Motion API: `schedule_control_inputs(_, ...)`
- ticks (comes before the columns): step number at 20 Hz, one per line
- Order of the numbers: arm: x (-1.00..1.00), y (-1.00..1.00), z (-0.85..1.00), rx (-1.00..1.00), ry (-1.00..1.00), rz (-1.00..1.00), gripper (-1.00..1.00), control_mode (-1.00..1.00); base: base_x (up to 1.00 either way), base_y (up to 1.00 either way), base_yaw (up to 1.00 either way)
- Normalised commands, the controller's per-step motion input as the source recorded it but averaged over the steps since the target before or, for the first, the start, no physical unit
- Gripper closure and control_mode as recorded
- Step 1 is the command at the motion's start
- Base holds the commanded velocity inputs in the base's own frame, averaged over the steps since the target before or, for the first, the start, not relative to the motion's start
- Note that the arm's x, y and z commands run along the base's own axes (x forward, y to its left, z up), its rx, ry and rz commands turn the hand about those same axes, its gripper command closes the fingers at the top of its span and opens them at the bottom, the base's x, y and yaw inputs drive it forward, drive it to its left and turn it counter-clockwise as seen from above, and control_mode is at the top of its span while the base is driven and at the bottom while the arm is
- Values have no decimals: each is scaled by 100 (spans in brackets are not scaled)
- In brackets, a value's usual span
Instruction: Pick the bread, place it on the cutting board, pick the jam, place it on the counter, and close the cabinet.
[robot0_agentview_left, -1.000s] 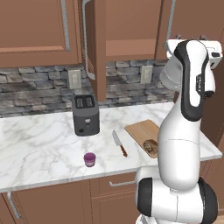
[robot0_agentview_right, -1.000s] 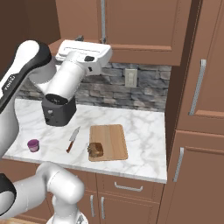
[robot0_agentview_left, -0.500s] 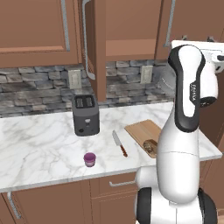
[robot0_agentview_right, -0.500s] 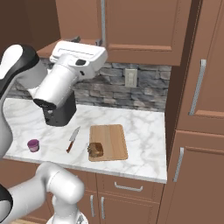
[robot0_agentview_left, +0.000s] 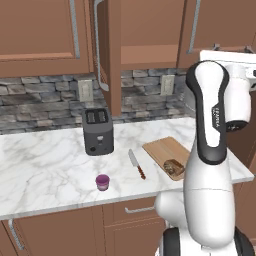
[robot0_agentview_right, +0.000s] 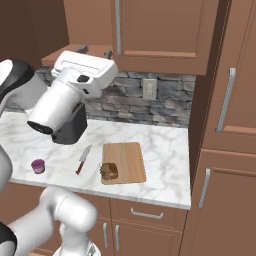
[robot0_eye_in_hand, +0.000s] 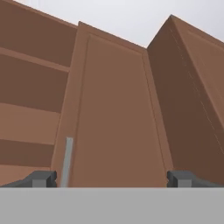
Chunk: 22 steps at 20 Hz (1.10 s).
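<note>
My pincer (robot0_eye_in_hand: 111, 178) is spread wide and empty facing a closed cabinet (robot0_eye_in_hand: 113, 113) door, bread (robot0_agentview_right: 109, 171) on the cutting board (robot0_agentview_right: 125, 161), jam (robot0_agentview_left: 102, 182) near the tabletop's (robot0_agentview_left: 45, 165) front edge.

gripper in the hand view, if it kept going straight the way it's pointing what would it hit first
Most likely a closed cabinet door: its brown panel fills the line ahead of the open gripper, silver handle near the left fingertip. How far is unclear.

- One bread (robot0_agentview_right: 109, 171), on the cutting board's 7 o'clock corner.
- One cutting board (robot0_agentview_right: 126, 159).
- One jam (robot0_agentview_left: 102, 182), at 6 o'clock from the toaster.
- One toaster (robot0_agentview_left: 97, 131).
- One knife (robot0_agentview_left: 136, 164).
- Two wall outlets (robot0_agentview_left: 85, 88), seen in the left base view.
</note>
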Motion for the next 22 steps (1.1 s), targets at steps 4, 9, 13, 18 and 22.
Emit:
schedule_control_inputs(4, -41, 16, 0, 0, 0, -7, -100, -100, 0, 0, 0)
schedule_control_inputs(9, -43, 20, 0, 0, 0, -7, -100, -100, 0, 0, 0)
schedule_control_inputs(13, -46, 18, 2, 0, 0, -7, -100, -100, 0, 0, 0)
schedule_control_inputs(18, -47, 16, 2, 0, 0, -7, -100, -100, 0, 0, 0)
schedule_control_inputs(22, -45, 17, 2, 0, 0, -7, -100, -100, 0, 0, 0)
